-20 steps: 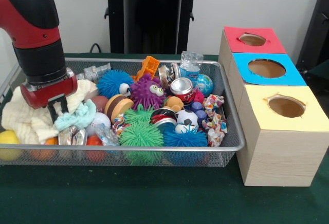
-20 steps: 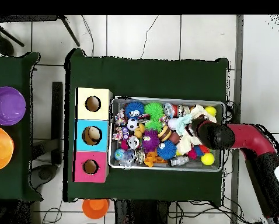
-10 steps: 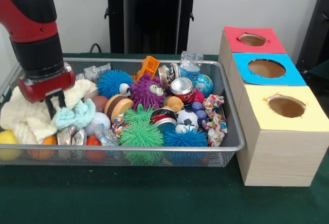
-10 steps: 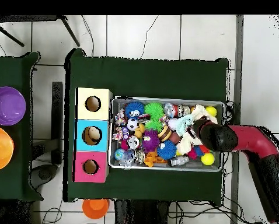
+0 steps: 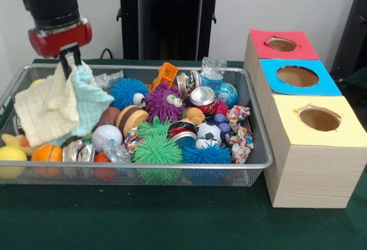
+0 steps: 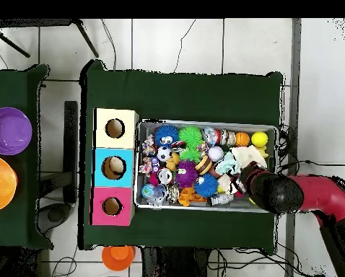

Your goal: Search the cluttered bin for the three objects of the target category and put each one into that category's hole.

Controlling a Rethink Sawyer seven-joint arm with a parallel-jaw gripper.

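Note:
My gripper hangs above the left end of the wire bin, shut on the top corners of two cloths. A cream cloth and a pale teal cloth dangle from it, their lower edges still down among the toys. Right of the bin stand three boxes with a red hole, a blue hole and a yellow hole. In the overhead view the arm covers the gripper, and the cloths show beside it.
The bin holds several spiky balls such as the green one, a crushed can, a plastic bottle, a baseball, a toy basketball and a yellow ball. Purple and orange bowls sit on a separate table.
The gripper has risen from among the toys, pulling the cream and teal cloths up with it. A baseball, a toy basketball and other items under them are uncovered.

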